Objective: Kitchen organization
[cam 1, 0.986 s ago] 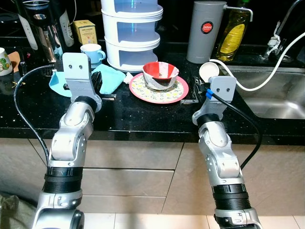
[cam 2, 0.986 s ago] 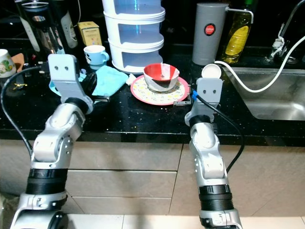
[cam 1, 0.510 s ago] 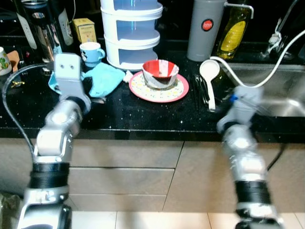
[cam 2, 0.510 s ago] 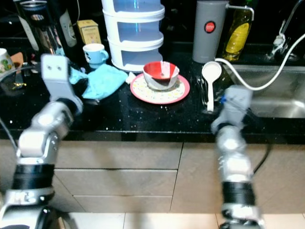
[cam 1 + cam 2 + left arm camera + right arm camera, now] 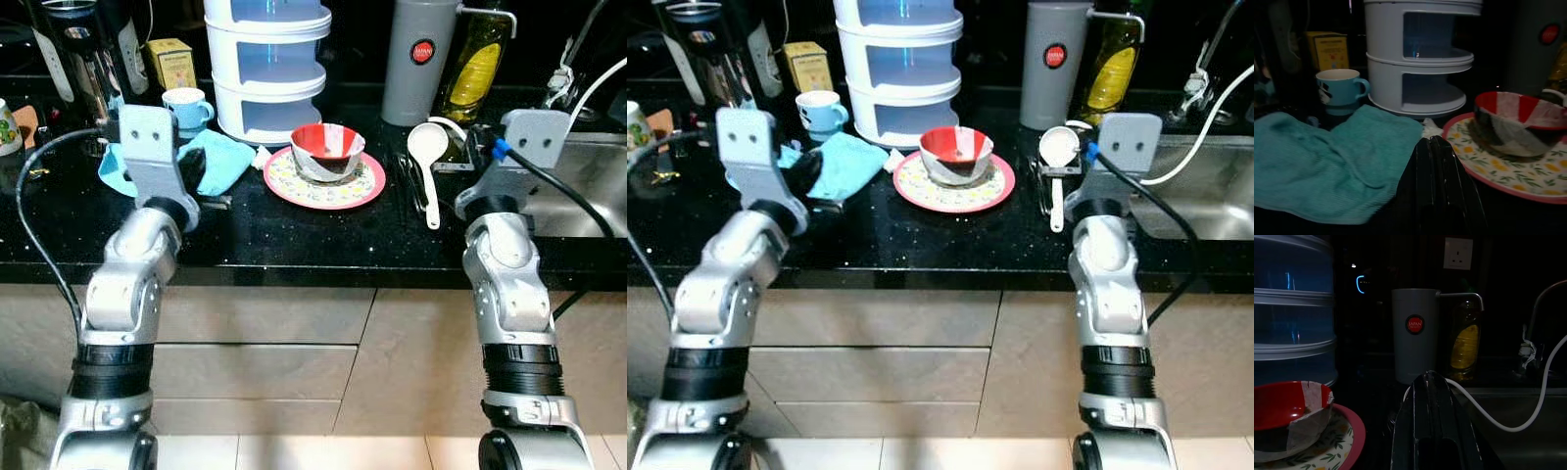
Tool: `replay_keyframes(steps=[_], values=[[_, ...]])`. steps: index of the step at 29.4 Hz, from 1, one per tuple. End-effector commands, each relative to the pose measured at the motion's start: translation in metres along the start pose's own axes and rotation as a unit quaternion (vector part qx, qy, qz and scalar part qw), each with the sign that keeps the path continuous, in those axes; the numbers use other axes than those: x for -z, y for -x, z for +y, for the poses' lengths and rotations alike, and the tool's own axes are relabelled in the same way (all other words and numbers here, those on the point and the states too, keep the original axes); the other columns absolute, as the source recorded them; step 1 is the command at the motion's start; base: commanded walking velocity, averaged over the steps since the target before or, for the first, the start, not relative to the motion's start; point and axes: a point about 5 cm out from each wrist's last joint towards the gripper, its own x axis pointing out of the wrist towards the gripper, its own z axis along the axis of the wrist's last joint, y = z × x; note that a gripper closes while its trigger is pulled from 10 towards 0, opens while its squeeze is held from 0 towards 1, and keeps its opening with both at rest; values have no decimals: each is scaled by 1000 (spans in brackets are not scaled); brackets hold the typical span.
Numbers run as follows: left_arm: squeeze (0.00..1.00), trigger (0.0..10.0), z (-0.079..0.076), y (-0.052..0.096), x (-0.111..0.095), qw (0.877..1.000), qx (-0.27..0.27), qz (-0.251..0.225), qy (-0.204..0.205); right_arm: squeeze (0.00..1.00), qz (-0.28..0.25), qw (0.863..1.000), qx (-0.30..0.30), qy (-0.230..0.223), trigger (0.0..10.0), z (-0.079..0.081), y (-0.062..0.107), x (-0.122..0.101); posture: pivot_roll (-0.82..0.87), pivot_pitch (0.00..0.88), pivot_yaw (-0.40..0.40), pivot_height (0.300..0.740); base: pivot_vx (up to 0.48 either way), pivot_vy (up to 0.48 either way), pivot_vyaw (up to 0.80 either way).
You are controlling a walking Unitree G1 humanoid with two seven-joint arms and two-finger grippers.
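A red and white bowl (image 5: 328, 147) sits on a flowered plate (image 5: 294, 186) with a pink rim, mid-counter. To its left lies a teal cloth (image 5: 223, 157). My left gripper (image 5: 1432, 140) is shut and empty, low over the counter at the cloth's near edge, its tip a little left of the plate. A white rice spoon (image 5: 428, 147) lies right of the plate beside some forks (image 5: 409, 181). My right gripper (image 5: 1427, 375) is shut and empty. It hovers just right of the spoon and points toward the grey canister (image 5: 1415, 335).
A white three-tier container (image 5: 265, 69) stands behind the plate, with a blue mug (image 5: 186, 106) and a yellow box (image 5: 171, 61) to its left. A yellow bottle (image 5: 475, 69) stands by the canister. The steel sink (image 5: 588, 191) with a white hose (image 5: 1508, 423) is at the right.
My right arm has swung from the plate's right edge over to the right, beside the spoon and sink. The left arm stays by the cloth. The camera shifted a little.
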Motion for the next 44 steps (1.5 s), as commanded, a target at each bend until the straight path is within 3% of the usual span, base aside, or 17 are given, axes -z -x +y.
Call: replay_keyframes(steps=[1,5,24,44], values=[[0,10000,2,2,4,1000,-3,2,-11,0,7,1000,-3,-3,10000,1,4,2,-58,59,-7,740,0,0,0],[0,10000,2,4,11,999,-2,14,-39,0,15,1000,-14,-4,10000,3,6,4,-67,53,-6,740,0,0,0],[0,10000,1,-1,16,999,-46,9,-1,0,33,998,-38,-33,10000,16,6,8,-94,20,-51,740,0,0,0],[0,10000,12,-5,12,998,-67,1,-22,0,43,998,-37,-33,10000,16,11,12,-101,18,-43,740,0,0,0]])
